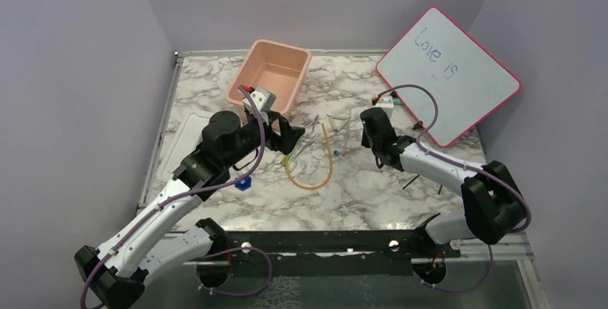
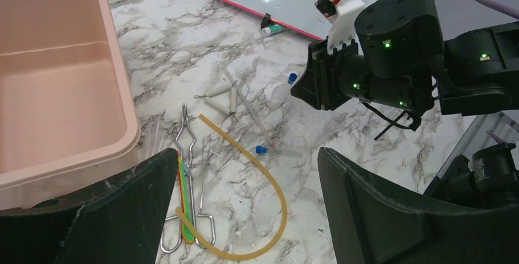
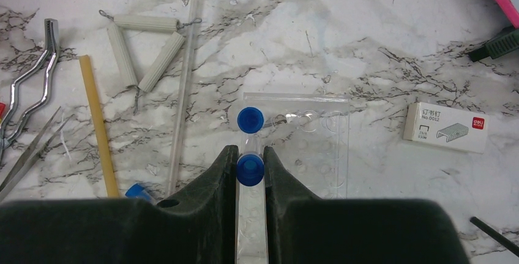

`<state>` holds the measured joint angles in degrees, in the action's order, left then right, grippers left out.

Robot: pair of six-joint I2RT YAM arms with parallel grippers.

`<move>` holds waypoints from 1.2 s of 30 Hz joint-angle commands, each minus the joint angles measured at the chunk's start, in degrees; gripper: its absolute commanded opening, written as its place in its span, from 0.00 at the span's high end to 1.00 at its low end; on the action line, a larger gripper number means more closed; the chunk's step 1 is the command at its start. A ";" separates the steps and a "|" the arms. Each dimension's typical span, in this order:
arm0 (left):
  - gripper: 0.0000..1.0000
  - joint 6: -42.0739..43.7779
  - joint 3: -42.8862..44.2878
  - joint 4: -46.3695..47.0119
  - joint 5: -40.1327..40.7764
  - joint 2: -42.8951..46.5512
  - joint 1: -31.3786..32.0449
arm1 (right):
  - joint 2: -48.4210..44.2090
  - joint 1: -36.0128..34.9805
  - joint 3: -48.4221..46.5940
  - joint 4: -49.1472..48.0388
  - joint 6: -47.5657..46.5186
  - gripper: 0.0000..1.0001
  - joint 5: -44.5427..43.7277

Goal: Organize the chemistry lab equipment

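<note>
My right gripper is shut on a clear tube with a blue cap, held over a clear plastic rack that has another blue-capped tube in it. My left gripper is open and empty above the amber rubber tube, which is bent in a U. Metal tongs and a green-handled tool lie by its left finger. A loose blue-capped tube lies past the amber tube. From above, the left gripper and right gripper flank the amber tube. No black wire ring shows.
The pink tub stands at the back left. The red-framed whiteboard leans at the back right, a marker beneath it. A wire triangle with white sleeves, a glass rod and a staples box lie nearby. A blue piece lies under the left arm.
</note>
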<state>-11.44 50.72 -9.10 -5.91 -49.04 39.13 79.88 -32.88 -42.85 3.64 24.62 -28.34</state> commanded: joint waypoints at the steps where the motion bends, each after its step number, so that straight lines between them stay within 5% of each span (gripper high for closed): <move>1: 0.13 -0.32 -0.45 1.39 0.85 0.01 0.22 | 2.60 0.40 -2.61 2.10 0.82 0.84 0.32; 10: 0.13 -0.47 -0.36 0.84 2.30 -0.05 0.22 | 5.77 0.77 -5.27 4.22 1.62 0.80 0.74; 19: 0.13 -0.42 0.18 -0.12 3.17 -0.23 0.24 | 7.39 0.89 -8.50 10.98 4.37 0.58 2.06; 36: 0.13 -1.26 0.07 -0.50 4.01 0.93 0.23 | -2.23 0.98 -17.07 22.99 2.97 0.46 8.62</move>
<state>-11.62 50.72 -9.58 -3.25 -49.39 39.13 81.78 -32.18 -56.69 23.18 29.26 -23.29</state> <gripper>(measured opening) 0.870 0.536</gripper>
